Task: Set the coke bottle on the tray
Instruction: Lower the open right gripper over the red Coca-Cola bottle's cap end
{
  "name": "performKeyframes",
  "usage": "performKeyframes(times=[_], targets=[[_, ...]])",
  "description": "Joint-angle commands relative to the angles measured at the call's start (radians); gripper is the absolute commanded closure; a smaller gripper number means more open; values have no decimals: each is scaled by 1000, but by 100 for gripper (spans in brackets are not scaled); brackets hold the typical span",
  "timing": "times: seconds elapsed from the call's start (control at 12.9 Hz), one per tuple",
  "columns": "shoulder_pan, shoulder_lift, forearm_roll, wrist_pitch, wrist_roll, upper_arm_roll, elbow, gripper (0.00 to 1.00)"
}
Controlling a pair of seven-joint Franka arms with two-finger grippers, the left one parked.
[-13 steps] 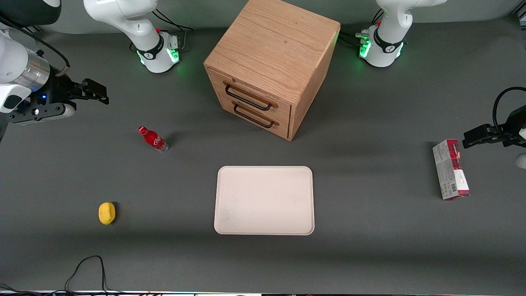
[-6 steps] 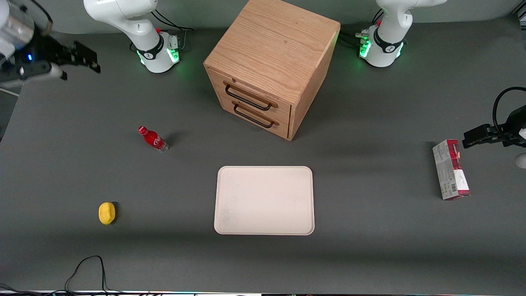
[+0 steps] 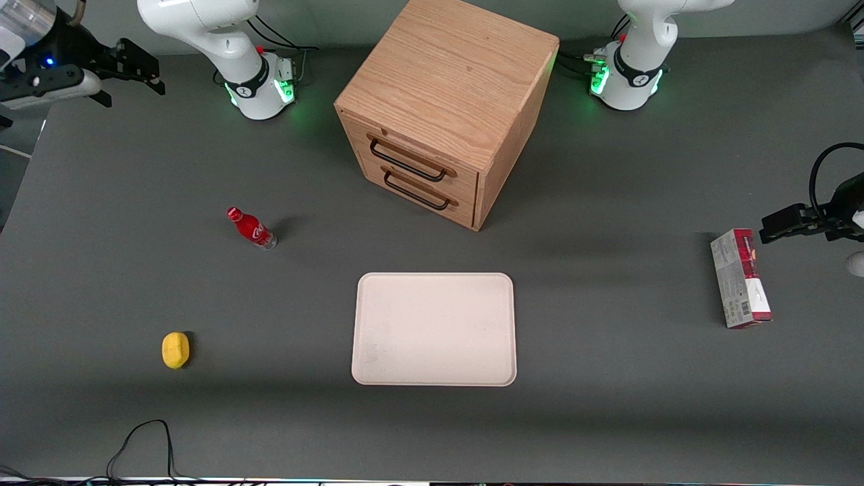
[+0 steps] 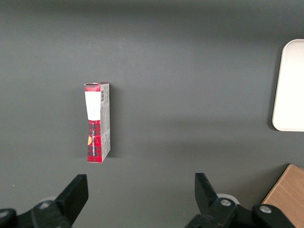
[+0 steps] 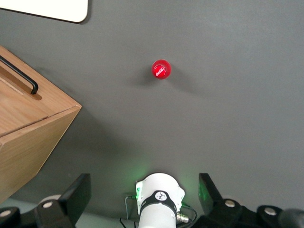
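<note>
Gripper (image 3: 138, 71) spread—seemingly high above coke bottle (image 3: 251, 229)

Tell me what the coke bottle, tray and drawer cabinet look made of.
Coke bottle: glossy red with a clear base, probably plastic or coated metal. Tray: matte cream-white, likely moulded plastic. Drawer cabinet: light wood with visible grain, thin dark handles that look metal. The gripper hangs open at the working arm's end, holding nothing.

The right arm is raised high toward its own end of the table. Its gripper (image 3: 138, 67) hangs in the air, fingers (image 5: 76, 197) spread apart and apparently holding nothing.
</note>
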Motion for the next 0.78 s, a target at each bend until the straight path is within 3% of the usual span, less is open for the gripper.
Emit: performKeyframes(times=[0.0,0.31,0.7], targets=[[-2,7,-1,135,-15,3,-121,0],[-2,31,1,483,-15,0,-376,0],[-2,119,1,776,-15,-6,-537,0]])
